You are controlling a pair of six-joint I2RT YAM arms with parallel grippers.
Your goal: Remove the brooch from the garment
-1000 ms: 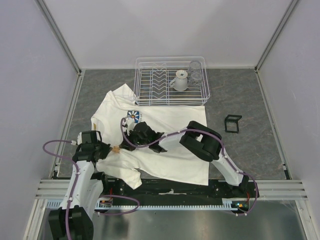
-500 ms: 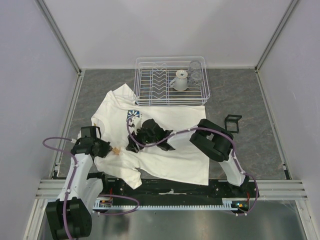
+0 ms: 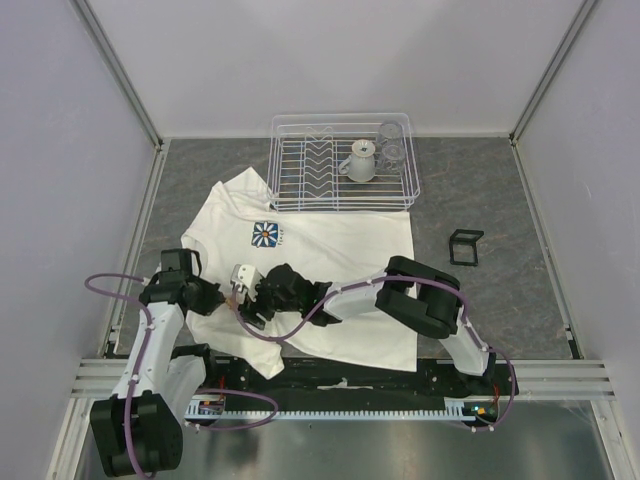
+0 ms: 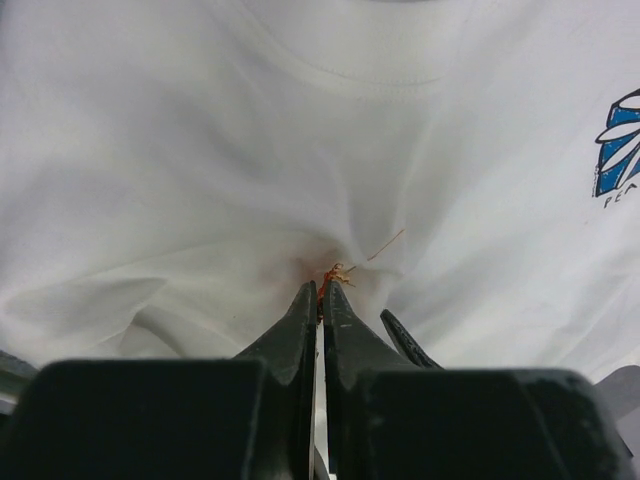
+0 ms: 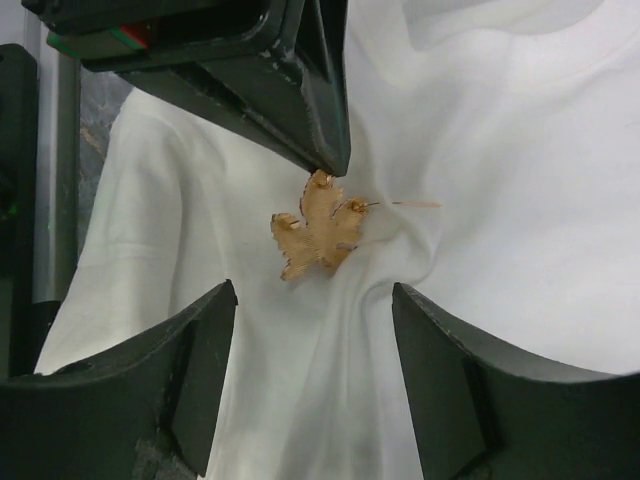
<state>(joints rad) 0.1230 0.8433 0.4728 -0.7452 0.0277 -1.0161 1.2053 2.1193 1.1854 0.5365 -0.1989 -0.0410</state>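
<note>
1. Brooch (image 5: 318,225): a small orange-brown leaf fixed to the white garment (image 3: 345,245). It sits on the near-left part of the shirt, nearer to me than the square blue daisy logo (image 3: 265,234) and a little left of it.
2. My left claw (image 4: 320,292) is squeezed together on the leaf's edge. A sliver of red-orange shows between the tips, and the cloth puckers toward that spot.
3. My right claw (image 5: 312,295) stands apart and holds nothing. It has one finger to each side, just short of the leaf, and as far as I can see it touches neither the leaf nor the other claw.
4. From above, the two claws come nearly nose to nose over that spot, the left claw from the left and the right claw from the right.
5. Count: one brooch, one garment and two arms. There is also one wire dish rack (image 3: 300,205), one white jug (image 3: 360,160) inside it, and one small black frame (image 3: 465,246). Clear glassware (image 3: 391,142) stands beside the jug, and I cannot tell how many pieces.
6. Edges and room:
   - The shirt's far edge reaches the rack's near side.
   - Its near edge lies close to the arm bases.
   - Bare grey table (image 3: 500,200) lies right of the shirt around the black frame, with a narrower strip on the far left.
   - Walls close in the table on the left and right.
</note>
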